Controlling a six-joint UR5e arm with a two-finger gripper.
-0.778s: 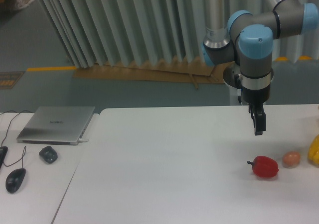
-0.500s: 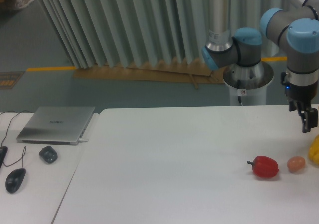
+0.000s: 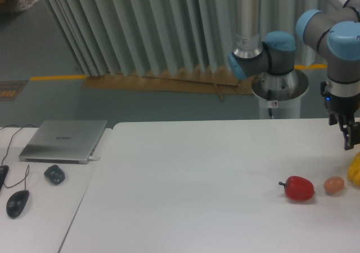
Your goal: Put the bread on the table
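Observation:
The bread is out of view; nothing in this frame matches it. My gripper [image 3: 352,138] hangs at the right edge of the picture, pointing down, well above the white table [image 3: 191,185]. Its dark fingers overlap from this angle, so the gap between them does not show, and I see nothing held. Below it in the picture, at the frame edge, lies a bright yellow thing [image 3: 354,172].
A red pepper [image 3: 298,188] and a tan egg-shaped thing [image 3: 334,185] lie on the table's right side. On the adjoining smaller desk at left are a closed laptop [image 3: 64,140], two mice [image 3: 54,174] and cables. The arm's base [image 3: 279,87] stands behind the table.
The arm swung right, carrying the gripper from above the red pepper to the right edge of the frame. The pepper and yellow thing stayed put; the egg shifted slightly.

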